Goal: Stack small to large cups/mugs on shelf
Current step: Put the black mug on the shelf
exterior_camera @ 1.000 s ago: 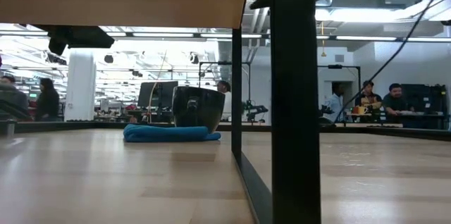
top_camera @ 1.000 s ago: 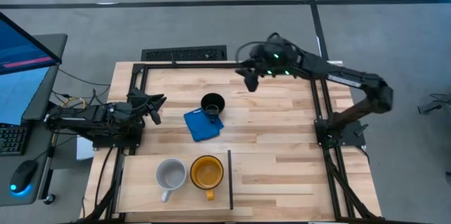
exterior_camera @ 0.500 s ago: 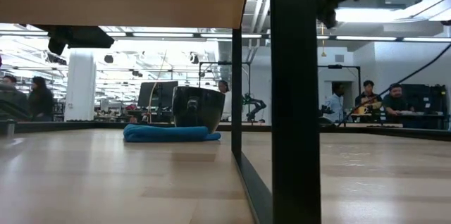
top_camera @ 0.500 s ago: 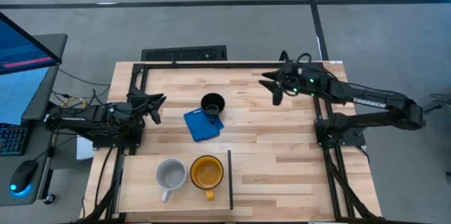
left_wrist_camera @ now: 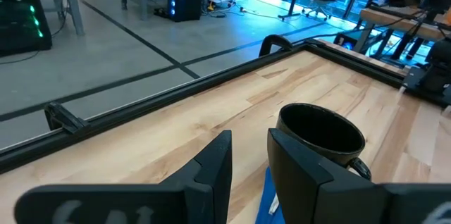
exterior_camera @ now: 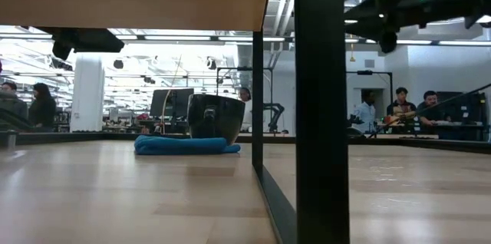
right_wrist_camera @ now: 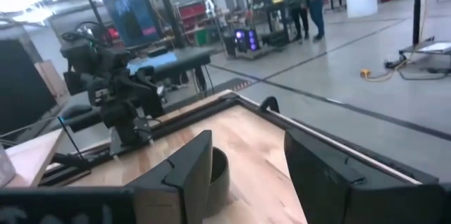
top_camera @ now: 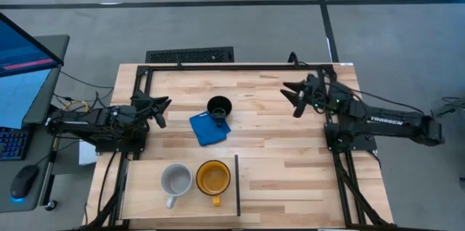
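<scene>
From above, I read the grey-white mug [top_camera: 175, 180] and the yellow mug [top_camera: 213, 178] as already sorted: they sit side by side on the shelf [top_camera: 142, 187], close to its dark divider [top_camera: 237, 184]. The black mug [top_camera: 219, 107] is the one outstanding, sitting out on the worktop [top_camera: 283, 151] at the corner of a blue cloth [top_camera: 209, 128]. My left claw [top_camera: 158, 109] rests just off the worktop's left edge, pointed toward that mug. My right claw [top_camera: 299, 94] hangs above the right side, fingers spread, holding nothing.

From table height, the black mug [exterior_camera: 215, 117] stands upright on the cloth [exterior_camera: 186, 145] beyond the divider [exterior_camera: 321, 106]. The right claw [exterior_camera: 387, 21] is high up, clear of everything. People sit in the room behind.

Through the left wrist camera, the black mug [left_wrist_camera: 321, 136] is just ahead of the left claw [left_wrist_camera: 248, 153], whose fingers stand a narrow gap apart with nothing between them.

Through the right wrist camera, the right claw [right_wrist_camera: 243, 160] gapes wide and empty over the worktop, and the black mug [right_wrist_camera: 217, 175] peeks out behind one finger.
</scene>
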Available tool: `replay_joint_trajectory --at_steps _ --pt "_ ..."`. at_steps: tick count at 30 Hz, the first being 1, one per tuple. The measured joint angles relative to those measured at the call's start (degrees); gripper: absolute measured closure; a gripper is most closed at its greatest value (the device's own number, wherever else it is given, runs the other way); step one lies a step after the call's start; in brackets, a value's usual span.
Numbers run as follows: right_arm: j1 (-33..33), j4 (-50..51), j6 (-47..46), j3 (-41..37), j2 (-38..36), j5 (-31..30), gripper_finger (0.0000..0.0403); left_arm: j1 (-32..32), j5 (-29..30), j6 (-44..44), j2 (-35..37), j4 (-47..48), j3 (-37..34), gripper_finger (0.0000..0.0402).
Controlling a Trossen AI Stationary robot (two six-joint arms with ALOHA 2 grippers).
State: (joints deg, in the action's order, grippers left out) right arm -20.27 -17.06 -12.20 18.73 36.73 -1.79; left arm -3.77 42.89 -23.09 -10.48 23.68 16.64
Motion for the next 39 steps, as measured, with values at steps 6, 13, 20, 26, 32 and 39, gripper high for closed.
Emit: replay_joint_trajectory --at_steps 6,13,20,26,32,39 --pt "0.0 -1.44 -1.02 -5.62 -4.83 -1.85 0.0203 0.0 0.31 -0.01 0.0 0.0 0.0 0.0319" --pt "0.0 -2.6 -1.04 -10.3 -10.81 -2.84 0.0203 0.0 2.39 -0.09 0.0 -0.04 0.0 0.0319" --pt "-0.02 -2.51 -1.15 -14.0 -17.51 -2.84 0.0203 0.02 7.3 -0.13 0.0 -0.07 0.0 0.0319" --pt "-0.11 -2.49 -1.03 -16.13 -22.54 -3.08 0.0203 0.0 7.45 -0.09 0.0 -0.09 0.0 0.0319" --pt "-0.11 1.91 -2.72 -18.15 -27.11 -3.23 0.0203 0.0 7.45 -0.11 0.0 -0.24 0.0 0.0319" --pt "-0.11 6.95 -2.57 -18.15 -31.26 -3.52 0.0203 0.0 7.28 -0.13 0.0 -0.24 0.0 0.0319"
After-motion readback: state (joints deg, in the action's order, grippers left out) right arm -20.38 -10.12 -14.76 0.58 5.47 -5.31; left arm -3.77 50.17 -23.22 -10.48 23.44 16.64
